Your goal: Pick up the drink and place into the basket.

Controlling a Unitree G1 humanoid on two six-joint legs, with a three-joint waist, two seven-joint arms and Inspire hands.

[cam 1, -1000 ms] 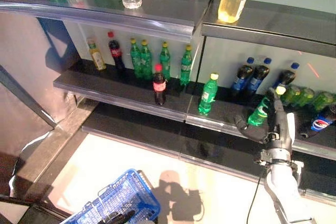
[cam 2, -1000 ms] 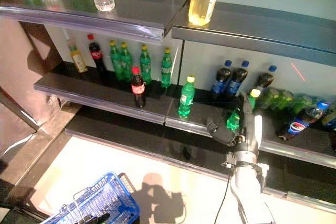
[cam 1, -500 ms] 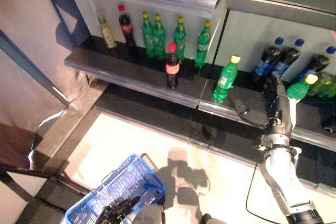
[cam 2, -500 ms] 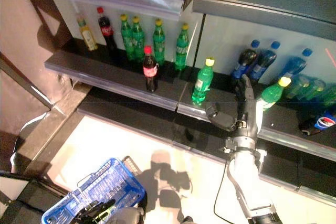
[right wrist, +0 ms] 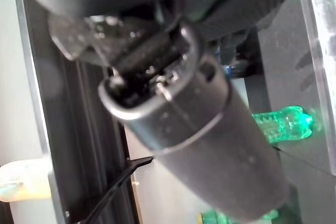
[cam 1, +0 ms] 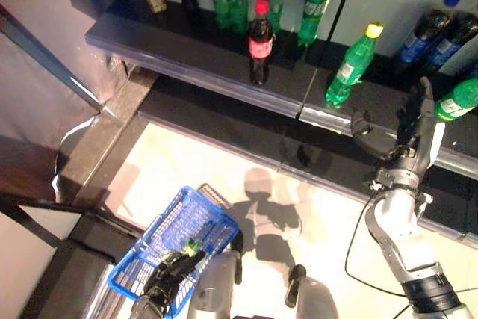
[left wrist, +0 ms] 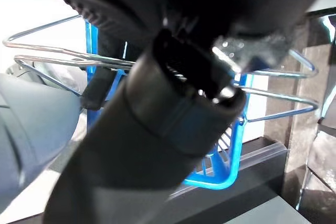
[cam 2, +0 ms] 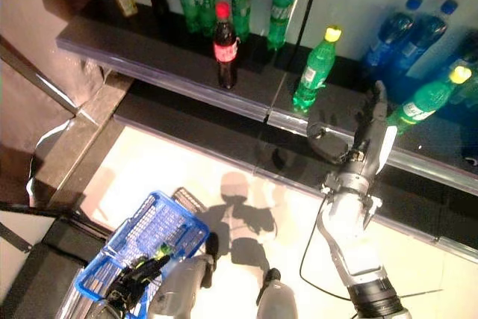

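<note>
Right hand raised before the shelf, drink not yet gripped.
The right hand [cam 2: 364, 142] stands fingers straight and spread, thumb out, just beside a tilted green bottle [cam 2: 424, 99] at its 2 o'clock on the shelf [cam 2: 172, 72]. The left hand [cam 1: 170, 274] curls round the blue basket [cam 1: 179, 225] handle at 7 o'clock.

A dark shelf [cam 1: 187, 54] runs across the top. On it stand a cola bottle [cam 1: 260, 42] at the front edge and a green bottle [cam 1: 351, 65] to its right, with more bottles in a row behind. The right hand [cam 1: 407, 136] is raised in front of the shelf, fingers straight, thumb out, beside a tilted green drink [cam 1: 457, 99] at the far right; contact cannot be told. Below the shelf, above the floor, hangs a blue basket [cam 1: 175, 233], the left hand [cam 1: 170, 278] at its near rim
</note>
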